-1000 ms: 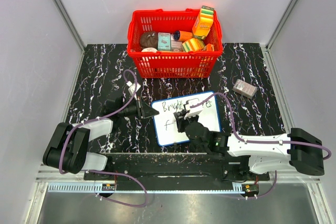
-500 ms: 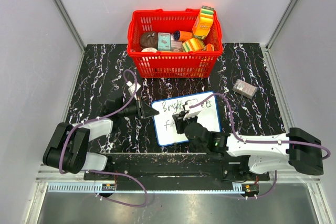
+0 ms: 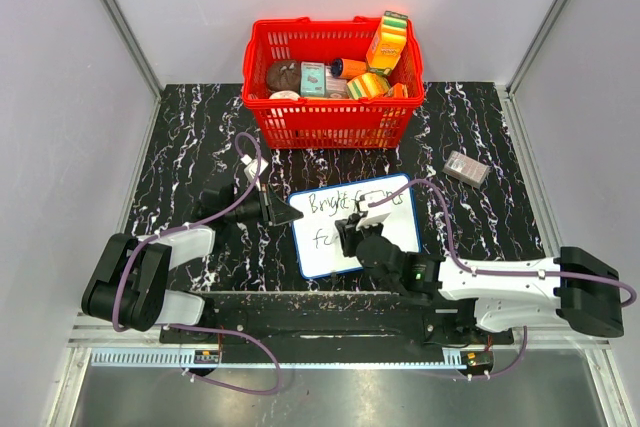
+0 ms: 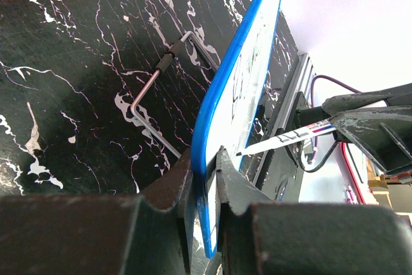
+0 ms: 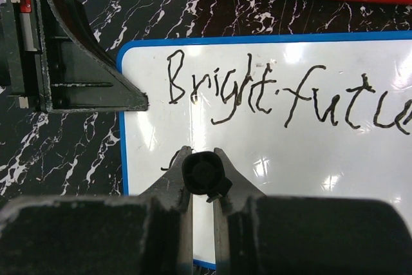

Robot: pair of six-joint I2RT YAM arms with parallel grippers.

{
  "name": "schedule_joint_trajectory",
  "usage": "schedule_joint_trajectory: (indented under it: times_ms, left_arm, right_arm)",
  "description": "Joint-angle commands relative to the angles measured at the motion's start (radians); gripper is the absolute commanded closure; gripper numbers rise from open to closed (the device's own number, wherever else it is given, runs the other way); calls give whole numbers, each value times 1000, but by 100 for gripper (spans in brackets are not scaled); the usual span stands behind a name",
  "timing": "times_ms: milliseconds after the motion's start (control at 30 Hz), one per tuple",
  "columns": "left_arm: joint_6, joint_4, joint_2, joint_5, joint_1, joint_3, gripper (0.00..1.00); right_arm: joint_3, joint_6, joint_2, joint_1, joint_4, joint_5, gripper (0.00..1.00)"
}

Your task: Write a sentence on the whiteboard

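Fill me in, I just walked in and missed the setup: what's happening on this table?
Two robot arms are writing on a whiteboard. The left hand pinches the board's left edge, while the right hand, shut on a black marker, points it at the board. The sentence begins "Bright futu" on the top line, with a second line started below.

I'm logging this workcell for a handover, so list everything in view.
whiteboard: one, white, blue rim, mid-table
sentence: one, black, on whiteboard, starts "Bright futu"
marker: one, white with black end, gripped over whiteboard
basket: one, red, table's far side
groceries: several, mixed colours, in basket
small box: one, grey, table's right side
table: one, black marbled, under everything
left end effector: one, black, clamped on whiteboard's left edge
right end effector: one, black, shut on marker
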Motion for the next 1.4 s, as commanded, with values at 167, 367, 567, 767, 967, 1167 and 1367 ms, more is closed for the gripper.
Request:
schedule_joint_trajectory:
  times_ms: [167,367,567,767,967,1167,1367]
  left_arm:
    - [111,-37,29,-116,3,7,100]
    - [111,-38,29,-116,3,7,100]
    - [111,-37,28,-115,3,7,100]
    - [113,-37,28,-115,3,7,100]
    - [113,-37,28,-113,3,7,100]
    - [111,-37,29,-115,3,7,100]
    - [111,-37,31,-115,3,7,100]
  right_arm:
    - [25,-50,-9,-7,30,88,100]
    - [76,-91,60,-7,75,64,100]
    - [87,-93,68,-7,89,38,100]
    - [47,-89,-20,-9,86,36,100]
    - [33,-105,-70,-9,61,76,100]
    - [36,-103,-50,-16,46,93,100]
    - [32,-89,-27,-30,52,85,100]
